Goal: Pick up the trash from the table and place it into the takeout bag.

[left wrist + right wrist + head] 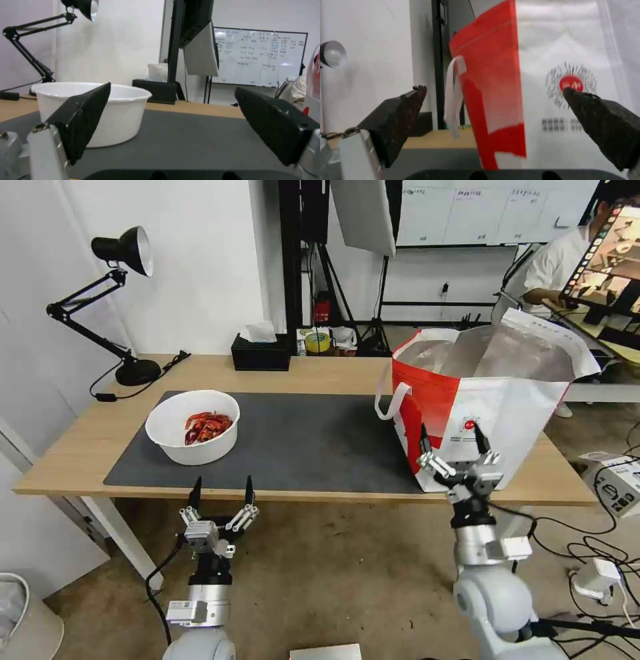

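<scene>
A white round bowl (193, 425) holding red crayfish shells, the trash, sits on the left part of the dark grey mat (313, 443) on the light-wood table (80, 447). The bowl (116, 112) rises just beyond my left gripper's fingers in the left wrist view. My left gripper (222, 488) hovers open at the table's front edge, just short of the bowl. The red-and-white takeout bag (493, 400) stands open at the table's right end, foil lining showing. My right gripper (453, 439) is open right in front of the bag (533, 100), near its round logo.
A black tissue box (261, 352) stands at the table's back edge, and a black desk lamp (113, 300) at the back left. Cables and white boxes (600, 573) lie on the floor to the right. A bin (20, 613) stands at the lower left.
</scene>
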